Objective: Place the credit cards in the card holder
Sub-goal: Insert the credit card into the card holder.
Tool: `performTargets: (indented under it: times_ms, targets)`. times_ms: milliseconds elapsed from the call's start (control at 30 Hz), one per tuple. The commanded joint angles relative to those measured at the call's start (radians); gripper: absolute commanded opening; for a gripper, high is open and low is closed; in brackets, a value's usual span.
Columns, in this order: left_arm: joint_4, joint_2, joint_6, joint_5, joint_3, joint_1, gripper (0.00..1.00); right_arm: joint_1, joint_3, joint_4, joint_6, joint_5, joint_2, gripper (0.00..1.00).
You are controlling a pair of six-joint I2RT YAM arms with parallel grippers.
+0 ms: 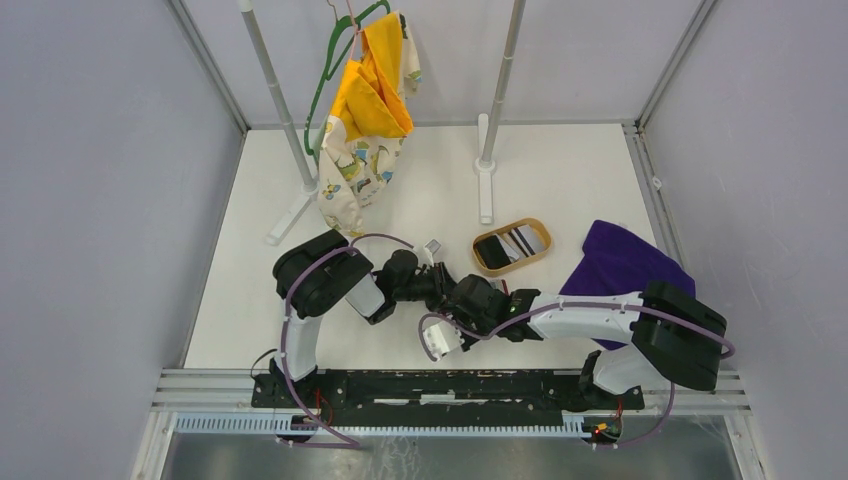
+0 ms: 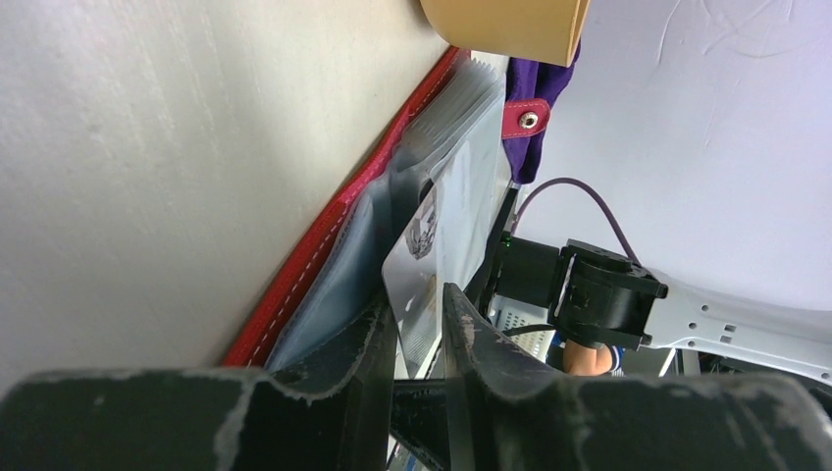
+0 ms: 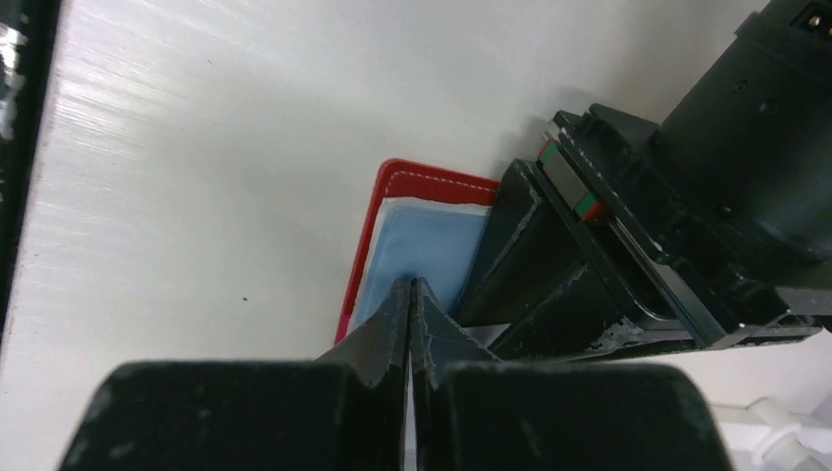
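The dark-red card holder (image 2: 324, 245) lies open on the table, its clear inner sleeves (image 2: 442, 137) fanned up and its snap tab (image 2: 527, 118) at the far end. My left gripper (image 2: 420, 299) is slightly open around a pale printed credit card (image 2: 432, 245) that stands on edge against the sleeves. My right gripper (image 3: 410, 287) is shut on a pale-blue sleeve (image 3: 422, 245) of the holder (image 3: 378, 211), right beside the left gripper (image 3: 589, 265). In the top view both grippers (image 1: 440, 285) (image 1: 458, 297) meet mid-table and hide the holder. Black cards (image 1: 492, 250) lie in the oval tray.
An oval wooden tray (image 1: 538, 256) sits just behind the grippers and also shows in the left wrist view (image 2: 500, 25). A purple cloth (image 1: 620, 265) lies to the right. A rack's two posts (image 1: 486, 170) stand at the back, with yellow clothes on a hanger (image 1: 370, 110).
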Motion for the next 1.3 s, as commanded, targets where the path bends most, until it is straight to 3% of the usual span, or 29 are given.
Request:
performTargets:
  times_ms: [0,433,733,1100,1267]
  targets:
    - [-0.026,-0.003,0.070,0.010,0.007,-0.013,0.31,0.006,0.017,-0.016,-0.021,0.139,0.004,0.02]
    - [-0.068,-0.025,0.093,0.000,0.022,-0.013,0.36,-0.084,0.017,-0.131,-0.074,0.053,-0.062,0.01]
    - [-0.116,-0.097,0.130,-0.031,0.011,-0.013,0.37,-0.265,0.044,-0.206,-0.066,-0.272,-0.195,0.04]
    - [-0.252,-0.213,0.209,-0.090,-0.001,-0.013,0.36,-0.328,0.040,-0.196,-0.029,-0.179,-0.135,0.05]
    - [-0.381,-0.239,0.262,-0.142,0.012,-0.014,0.28,-0.345,0.041,-0.195,-0.024,-0.190,-0.150,0.05]
